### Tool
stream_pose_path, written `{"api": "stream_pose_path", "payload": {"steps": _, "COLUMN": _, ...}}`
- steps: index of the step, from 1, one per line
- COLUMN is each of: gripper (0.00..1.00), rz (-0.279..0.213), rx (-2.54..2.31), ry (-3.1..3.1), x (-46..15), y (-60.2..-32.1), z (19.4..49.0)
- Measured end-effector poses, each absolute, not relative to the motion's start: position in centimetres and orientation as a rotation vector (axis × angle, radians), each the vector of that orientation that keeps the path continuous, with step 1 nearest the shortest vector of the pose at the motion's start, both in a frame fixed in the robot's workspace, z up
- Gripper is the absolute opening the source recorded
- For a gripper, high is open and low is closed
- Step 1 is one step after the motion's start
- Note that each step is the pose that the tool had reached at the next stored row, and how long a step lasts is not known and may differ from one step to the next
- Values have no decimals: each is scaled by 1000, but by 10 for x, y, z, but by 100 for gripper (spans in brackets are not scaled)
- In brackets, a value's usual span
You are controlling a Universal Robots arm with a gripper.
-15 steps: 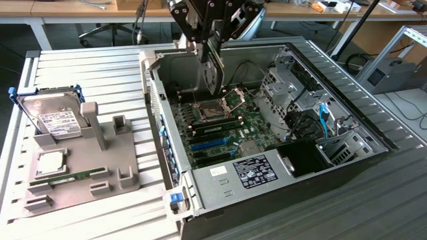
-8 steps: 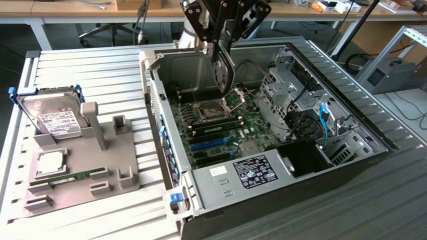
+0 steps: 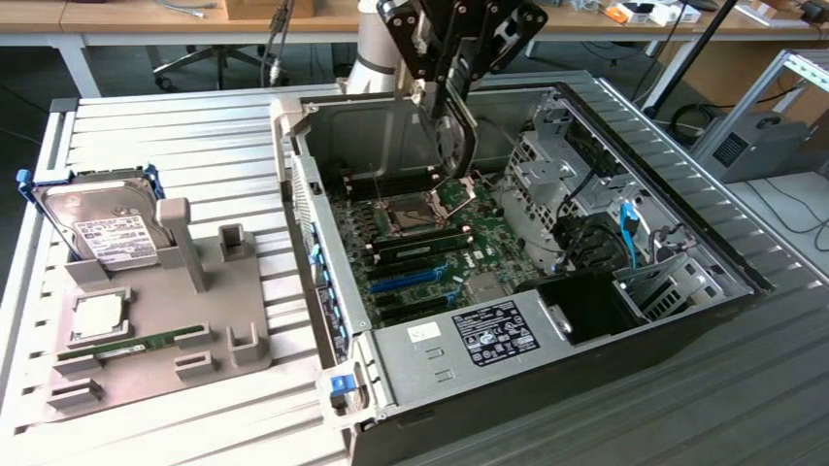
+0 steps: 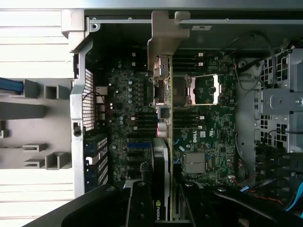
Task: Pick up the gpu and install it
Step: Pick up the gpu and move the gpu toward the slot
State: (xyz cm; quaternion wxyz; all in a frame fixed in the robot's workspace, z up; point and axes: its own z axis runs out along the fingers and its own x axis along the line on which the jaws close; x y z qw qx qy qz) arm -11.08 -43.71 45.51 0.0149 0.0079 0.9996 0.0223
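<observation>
We saw the tool (image 3: 453, 68) up high over the open computer case (image 3: 725, 262), and it was pinching the gpu (image 3: 456, 136) between its two fingers (image 4: 137, 205). The gpu was a thin black card. It hung almost straight up and down from the tool, inside the walls of the case and above the green board (image 3: 428, 243). In the exterior view its low end was near the square chip holder (image 3: 408, 209) on that board. We could not tell if it touched the board or stayed a little above it. The long blue slot (image 3: 408, 280) lay lower down on the board, apart from the card. In the wrist view we looked along the thin edge of the gpu (image 4: 163, 94). We saw its silver end plate with some plugs on it. The tool (image 4: 163, 201) had a black finger on each side of the card. The case lay on its side on the white bench (image 3: 169, 126) with its lid off. Toward the exterior view's left, well apart from the case, a grey holder (image 3: 194, 330) sat on the bench. A silver hard drive (image 3: 111, 228) with a white label leaned in the holder. A small square chip (image 3: 101, 316) and a narrow green stick (image 3: 155, 340) also rested there.
</observation>
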Motion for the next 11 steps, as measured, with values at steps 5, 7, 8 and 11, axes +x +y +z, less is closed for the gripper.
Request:
{"api": "stream_pose_path", "payload": {"steps": 5, "gripper": 27, "rz": 70, "rx": 25, "ry": 3111, "x": -98, "y": -437, "z": 455}}
{"api": "stream_pose_path", "payload": {"steps": 7, "gripper": 27, "rz": 69, "rx": 25, "ry": 3111, "x": -91, "y": -437, "z": 455}}
{"api": "stream_pose_path", "payload": {"steps": 8, "gripper": 27, "rz": 69, "rx": 25, "ry": 3111, "x": -89, "y": -437, "z": 455}}
{"api": "stream_pose_path", "payload": {"steps": 11, "gripper": 27, "rz": 69, "rx": 25, "ry": 3111, "x": -79, "y": -437, "z": 455}}
